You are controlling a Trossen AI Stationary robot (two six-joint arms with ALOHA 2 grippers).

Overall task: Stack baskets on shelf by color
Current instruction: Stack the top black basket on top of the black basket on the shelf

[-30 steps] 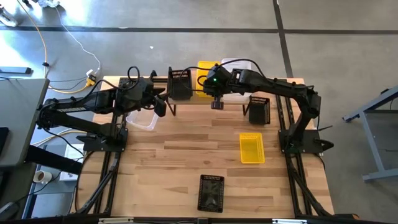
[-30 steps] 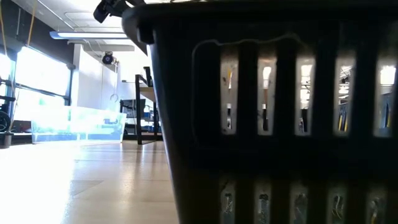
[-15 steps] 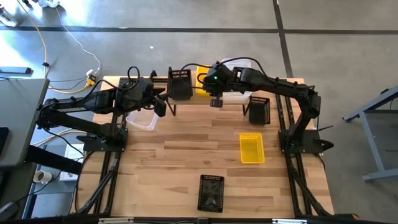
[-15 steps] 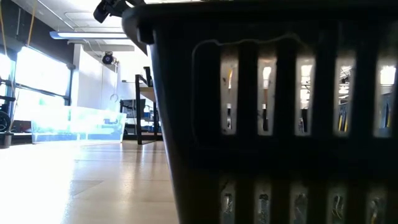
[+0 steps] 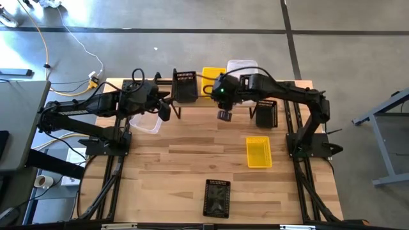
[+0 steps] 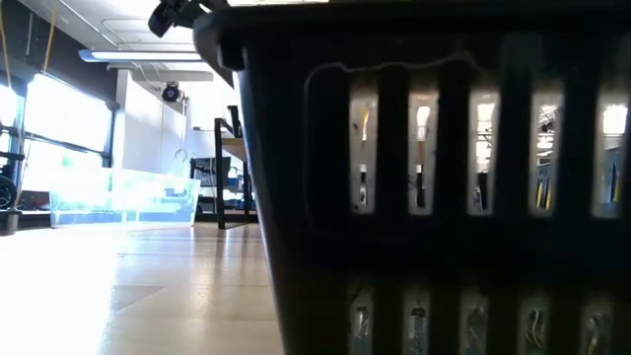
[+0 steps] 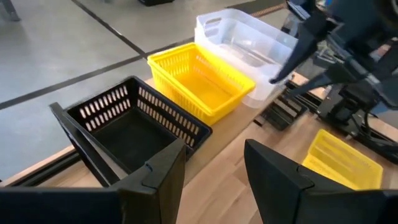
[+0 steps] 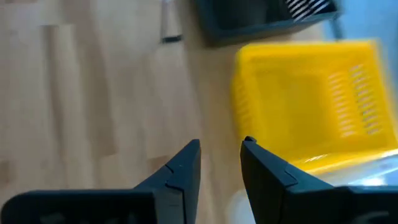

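A black basket (image 5: 216,197) is lying at the near edge of the table, and a yellow basket (image 5: 258,152) is lying farther in on the right. The right gripper (image 5: 223,115) is hanging empty, fingers a little apart, just in front of the shelf (image 5: 211,103). The left gripper (image 5: 164,110) is waiting part open beside a clear basket (image 5: 146,123). One black, one yellow and one clear basket are sitting on the shelf. I think the right gripper is needing to fetch the loose yellow basket next. No writing is showing anywhere.
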